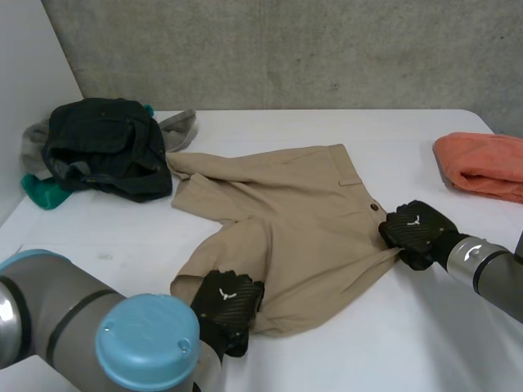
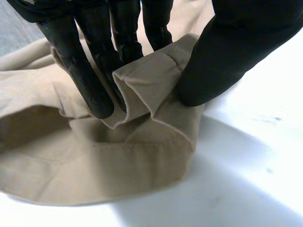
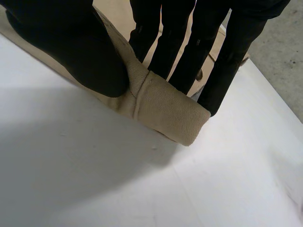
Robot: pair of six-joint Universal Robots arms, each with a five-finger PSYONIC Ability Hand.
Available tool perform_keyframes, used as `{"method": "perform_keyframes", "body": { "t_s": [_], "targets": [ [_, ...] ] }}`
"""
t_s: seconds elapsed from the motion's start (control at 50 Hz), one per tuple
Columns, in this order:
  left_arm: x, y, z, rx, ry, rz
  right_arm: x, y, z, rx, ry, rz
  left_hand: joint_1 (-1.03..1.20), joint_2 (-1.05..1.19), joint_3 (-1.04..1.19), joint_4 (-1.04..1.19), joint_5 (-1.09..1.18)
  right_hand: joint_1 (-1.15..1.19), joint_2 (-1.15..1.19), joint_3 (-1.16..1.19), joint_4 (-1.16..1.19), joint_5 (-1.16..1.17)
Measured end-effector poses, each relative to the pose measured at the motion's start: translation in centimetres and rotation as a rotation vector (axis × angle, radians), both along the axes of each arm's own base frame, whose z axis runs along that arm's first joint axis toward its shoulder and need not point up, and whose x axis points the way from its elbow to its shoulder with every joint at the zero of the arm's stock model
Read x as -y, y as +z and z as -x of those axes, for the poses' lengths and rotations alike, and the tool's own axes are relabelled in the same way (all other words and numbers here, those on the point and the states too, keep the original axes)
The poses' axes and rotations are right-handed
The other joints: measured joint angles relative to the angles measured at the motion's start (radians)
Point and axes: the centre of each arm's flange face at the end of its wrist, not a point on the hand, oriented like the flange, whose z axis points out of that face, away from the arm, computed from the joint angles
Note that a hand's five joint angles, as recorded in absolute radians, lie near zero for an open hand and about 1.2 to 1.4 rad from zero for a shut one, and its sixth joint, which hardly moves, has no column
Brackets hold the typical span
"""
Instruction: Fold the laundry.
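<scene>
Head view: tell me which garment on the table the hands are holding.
The tan fabric shorts; the dark clothing pile and the orange cloth lie untouched.

The left arm (image 1: 73, 322) reached in from the near side, its left hand (image 1: 227, 304) lowered palm-down. Its fingers (image 2: 87, 80) and thumb (image 2: 227, 56) pinched a raised fold at a leg hem of the tan shorts (image 1: 302, 220). The right arm (image 1: 490, 273) stretched in low from the side. The right hand (image 1: 415, 230) was clamped on the waistband end, thumb (image 3: 75, 47) pressing cloth against straight fingers (image 3: 189, 56).
</scene>
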Motion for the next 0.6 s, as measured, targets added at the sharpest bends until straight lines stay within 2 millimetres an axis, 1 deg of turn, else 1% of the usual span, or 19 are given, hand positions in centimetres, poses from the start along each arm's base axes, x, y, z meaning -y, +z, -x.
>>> {"method": "perform_keyframes", "body": {
  "t_s": [0.06, 0.08, 0.1, 0.12, 0.16, 0.2, 0.24, 0.26, 0.32, 0.36, 0.4, 0.44, 0.46, 0.48, 0.5, 0.52, 0.54, 0.56, 0.6],
  "targets": [
    [0.1, 1.2, -0.1, -0.023, 0.007, 0.025, 0.0, 0.6, 0.2, -0.009, -0.019, 0.010, 0.000, 0.000, 0.000, 0.000, 0.000, 0.000, 0.000, 0.000, 0.000, 0.000],
    [0.0, 1.8, -0.2, -0.037, 0.008, 0.041, 0.0, 0.8, 0.3, -0.013, -0.026, 0.012, 0.000, 0.000, 0.000, 0.000, 0.001, 0.000, 0.000, 0.000, 0.000, 0.000],
    [0.0, 2.9, -0.3, -0.057, 0.009, 0.066, -0.2, 1.5, 0.5, -0.027, -0.046, 0.015, 0.000, 0.000, 0.000, 0.000, 0.001, 0.000, 0.000, 0.000, 0.001, 0.000],
    [-0.1, 3.4, -0.4, -0.065, 0.009, 0.076, -0.3, 1.8, 0.6, -0.032, -0.053, 0.016, 0.000, 0.000, 0.000, 0.000, 0.001, 0.000, 0.000, 0.000, 0.001, 0.000],
    [-0.2, 5.0, -0.7, -0.089, 0.007, 0.119, -0.7, 2.9, 0.9, -0.048, -0.074, 0.015, 0.000, 0.000, 0.000, 0.000, 0.001, 0.000, 0.000, 0.000, 0.002, 0.000],
    [-0.4, 7.0, -1.1, -0.113, 0.003, 0.173, -1.3, 4.6, 1.1, -0.061, -0.091, 0.016, 0.000, 0.000, 0.000, 0.000, 0.001, 0.000, 0.000, 0.000, 0.002, 0.000],
    [-0.6, 9.2, -1.7, -0.140, 0.000, 0.241, -2.4, 7.6, 1.3, -0.070, -0.107, 0.039, 0.000, 0.000, 0.000, 0.000, 0.001, 0.000, 0.000, 0.000, 0.002, 0.000],
    [-0.7, 10.0, -1.9, -0.148, 0.000, 0.265, -2.7, 8.5, 1.4, -0.070, -0.111, 0.049, 0.000, 0.000, 0.000, 0.000, 0.001, 0.000, 0.000, 0.000, 0.002, 0.000],
    [-0.7, 13.0, -2.8, -0.183, 0.008, 0.364, -4.3, 12.8, 1.5, -0.064, -0.125, 0.117, 0.000, 0.000, 0.000, 0.000, 0.001, 0.000, 0.000, 0.004, 0.002, 0.000],
    [-0.7, 14.2, -3.2, -0.196, 0.015, 0.405, -5.2, 14.8, 1.6, -0.058, -0.132, 0.154, 0.000, 0.000, 0.000, 0.001, 0.001, 0.000, 0.000, 0.005, 0.002, 0.001],
    [-0.4, 15.5, -3.8, -0.210, 0.027, 0.451, -6.4, 17.3, 1.7, -0.045, -0.139, 0.201, 0.000, 0.000, 0.000, 0.003, 0.001, 0.000, 0.000, 0.005, 0.002, 0.002],
    [0.1, 16.1, -4.2, -0.213, 0.039, 0.474, -7.2, 18.7, 1.7, -0.036, -0.143, 0.222, 0.000, 0.000, 0.000, 0.004, 0.001, 0.016, 0.000, 0.005, 0.002, 0.004],
    [0.4, 16.2, -4.3, -0.211, 0.043, 0.479, -7.5, 19.1, 1.8, -0.033, -0.144, 0.227, 0.000, 0.000, 0.000, 0.004, 0.001, 0.020, 0.000, 0.005, 0.002, 0.004],
    [0.4, 16.2, -4.3, -0.211, 0.043, 0.479, -7.5, 19.1, 1.8, -0.033, -0.144, 0.227, 0.000, 0.000, 0.000, 0.004, 0.001, 0.020, 0.000, 0.005, 0.002, 0.004],
    [1.4, 16.0, -4.7, -0.197, 0.055, 0.478, -8.0, 19.7, 1.8, -0.027, -0.148, 0.228, 0.000, 0.001, 0.006, 0.004, 0.001, 0.020, 0.000, 0.005, 0.002, 0.005],
    [2.0, 15.8, -4.9, -0.187, 0.060, 0.471, -8.0, 19.7, 1.8, -0.028, -0.152, 0.220, 0.000, 0.001, 0.008, 0.004, 0.001, 0.020, 0.000, 0.005, 0.002, 0.005],
    [2.2, 15.6, -4.9, -0.184, 0.060, 0.468, -7.9, 19.7, 1.8, -0.028, -0.152, 0.216, 0.000, 0.001, 0.008, 0.004, 0.001, 0.020, 0.000, 0.005, 0.002, 0.005],
    [3.4, 14.7, -4.9, -0.162, 0.058, 0.440, -7.5, 19.1, 1.8, -0.033, -0.155, 0.187, 0.000, 0.001, 0.010, 0.004, 0.001, 0.020, 0.000, 0.005, 0.002, 0.005],
    [4.8, 13.4, -4.8, -0.141, 0.041, 0.399, -6.6, 18.0, 1.7, -0.044, -0.161, 0.141, 0.000, 0.004, 0.010, 0.004, 0.003, 0.020, 0.000, 0.005, 0.002, 0.005]
  ]
}}
